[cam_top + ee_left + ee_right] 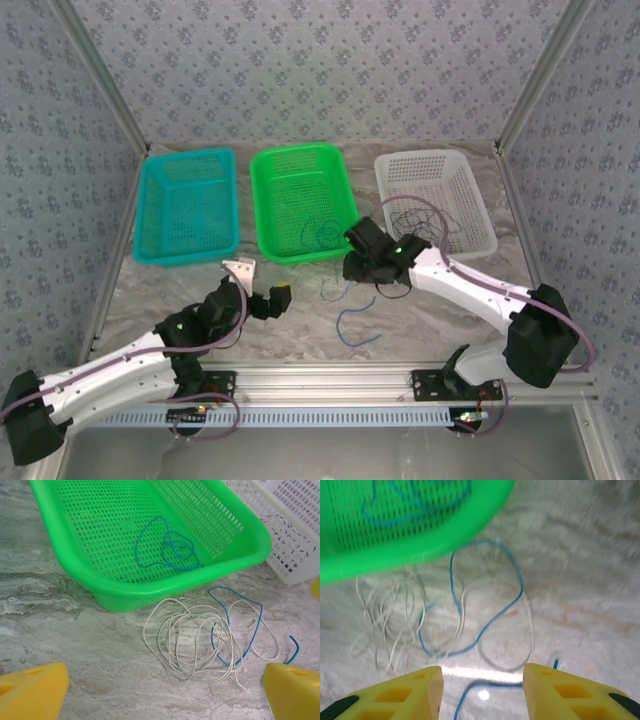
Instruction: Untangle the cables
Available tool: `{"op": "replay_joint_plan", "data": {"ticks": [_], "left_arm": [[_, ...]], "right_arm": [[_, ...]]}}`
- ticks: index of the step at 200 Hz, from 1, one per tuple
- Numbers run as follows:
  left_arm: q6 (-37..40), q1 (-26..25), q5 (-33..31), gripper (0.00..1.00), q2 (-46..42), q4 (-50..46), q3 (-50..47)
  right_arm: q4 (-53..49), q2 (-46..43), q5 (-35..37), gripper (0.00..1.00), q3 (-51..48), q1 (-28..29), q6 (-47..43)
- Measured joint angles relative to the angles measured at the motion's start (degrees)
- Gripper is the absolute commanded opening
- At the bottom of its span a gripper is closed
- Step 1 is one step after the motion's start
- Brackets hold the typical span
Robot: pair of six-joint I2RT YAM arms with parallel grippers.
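A teal basket (143, 215), green basket (300, 150) and white basket (425, 155) lined the far side, left to right. A blue cable (320, 232) lay in the green, a dark cable (425, 215) in the white, a blue loop (355, 325) nearer.

Cables (195, 645) before the middle basket (150, 591)

The green basket (160, 587) was glossy moulded plastic, its floor and walls pierced into a grid. The table (75, 645) under it looked like polished marbled stone with a faint sheen. The white cable (192, 645) and the blue cable (258, 622) had smooth plastic skins. The fingers (400, 695) of my right claw (482, 672) were smooth yellow plastic, barely shiny.
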Motion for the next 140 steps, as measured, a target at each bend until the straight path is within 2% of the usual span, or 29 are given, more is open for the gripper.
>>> {"op": "replay_joint_plan", "data": {"ticks": [33,59,104,140], "left_arm": [[0.00,1.42,0.20,0.99,0.81,-0.92,0.26],[-0.26,4.63,1.53,0.99,0.79,-2.69,1.31],[-0.68,7.06,3.43,0.99,-0.87,-4.66,1.97],[-1.44,7.08,4.37,0.99,-1.99,-5.22,1.97]], "right_arm": [[-2.89,2.73,-0.13,0.49,0.50,9.27,2.14],[-3.96,7.30,-0.61,0.44,0.55,13.53,4.09],[-6.27,14.25,-0.59,0.38,2.32,17.81,7.41],[-4.59,18.84,-1.81,0.28,2.38,19.12,9.35]]}}
